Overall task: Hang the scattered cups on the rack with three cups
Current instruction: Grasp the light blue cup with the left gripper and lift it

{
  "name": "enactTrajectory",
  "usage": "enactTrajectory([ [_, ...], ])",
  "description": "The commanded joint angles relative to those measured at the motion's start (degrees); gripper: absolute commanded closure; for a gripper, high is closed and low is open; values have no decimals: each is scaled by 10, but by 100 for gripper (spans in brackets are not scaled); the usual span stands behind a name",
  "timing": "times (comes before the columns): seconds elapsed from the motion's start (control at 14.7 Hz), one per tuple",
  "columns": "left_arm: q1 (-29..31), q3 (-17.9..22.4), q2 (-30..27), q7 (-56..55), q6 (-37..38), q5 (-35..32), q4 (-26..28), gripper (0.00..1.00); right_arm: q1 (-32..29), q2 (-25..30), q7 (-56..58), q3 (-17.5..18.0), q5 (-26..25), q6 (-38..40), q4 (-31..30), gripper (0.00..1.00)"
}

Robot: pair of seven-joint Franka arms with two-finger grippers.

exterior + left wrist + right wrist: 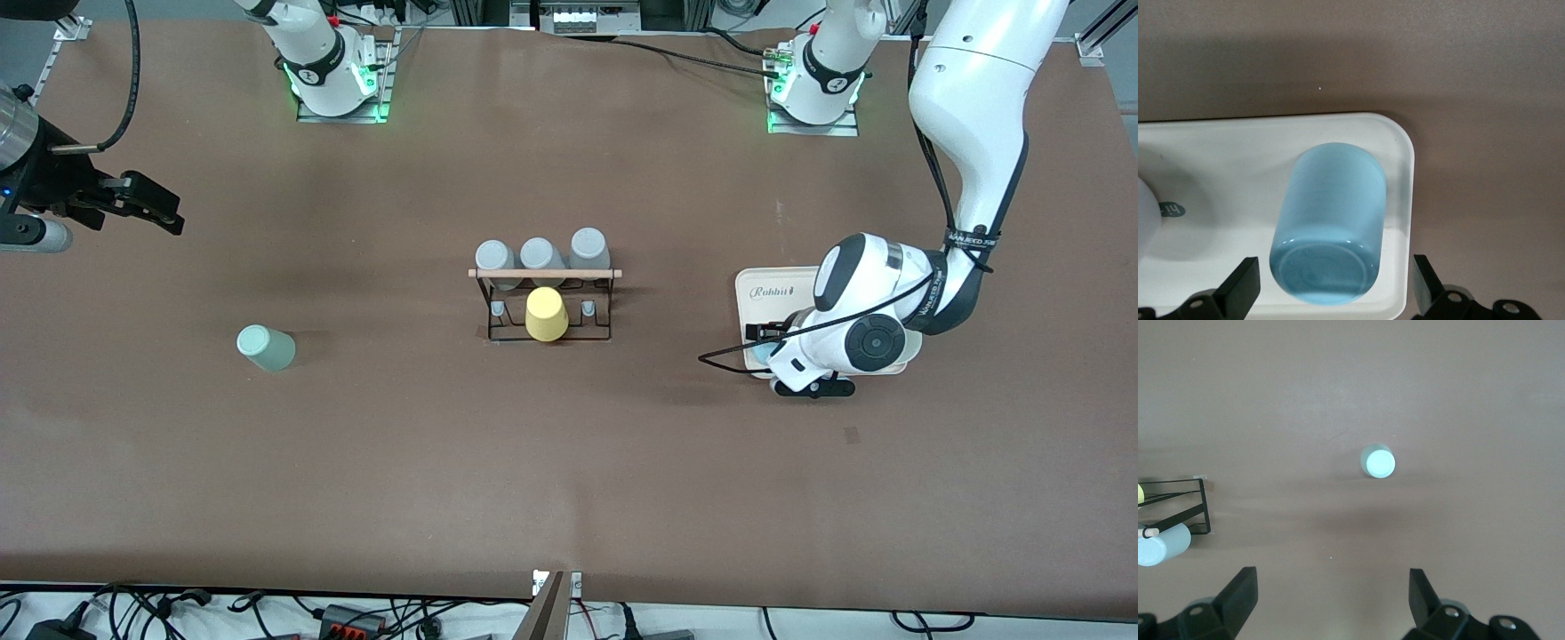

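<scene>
At right of the front view, our left end effector (1331,293) hangs wide over the blue cup (1330,225) on the cream tray (1401,143); upper left, our right end effector (147,206) waits wide.

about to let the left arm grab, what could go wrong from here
1. The light blue cup stands on end on the cream tray; the open left gripper, low over it, may tip it or nudge it off the edge.
2. The rack already carries the yellow cup and grey cups, so hanging could knock one.
3. The mint green cup stands apart from the waiting right gripper, which is open.
</scene>
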State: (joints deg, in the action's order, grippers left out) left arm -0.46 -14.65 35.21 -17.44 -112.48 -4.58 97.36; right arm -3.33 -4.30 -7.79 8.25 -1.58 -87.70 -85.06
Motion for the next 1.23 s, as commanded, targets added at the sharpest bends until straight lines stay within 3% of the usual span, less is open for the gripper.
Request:
enactTrajectory([
  [0.0,2,1,-6,0,-21,-12,10,16,2,3,1,1,2,0,-4,0],
  [0.14,0,1,-7,-1,-20,-12,6,58,2,3,1,1,2,0,-4,0],
  [0.2,-1,1,-8,-2,-20,-11,3,73,2,3,0,1,2,0,-4,0],
  [0.34,3,-1,-12,0,-14,-11,0,95,2,3,0,1,2,0,-5,0],
  [0.54,-11,-4,-37,-10,11,-3,-11,99,2,3,0,1,2,1,-5,0],
  [0.68,-38,-3,-37,-33,62,4,-58,99,2,3,0,1,2,0,-5,0],
  [0.82,-47,-13,-38,-64,96,52,-77,99,2,3,0,1,2,1,-5,0],
  [1.16,-70,-28,-29,-218,96,188,-158,99,2,-3,1,1,2,3,-4,0],
])
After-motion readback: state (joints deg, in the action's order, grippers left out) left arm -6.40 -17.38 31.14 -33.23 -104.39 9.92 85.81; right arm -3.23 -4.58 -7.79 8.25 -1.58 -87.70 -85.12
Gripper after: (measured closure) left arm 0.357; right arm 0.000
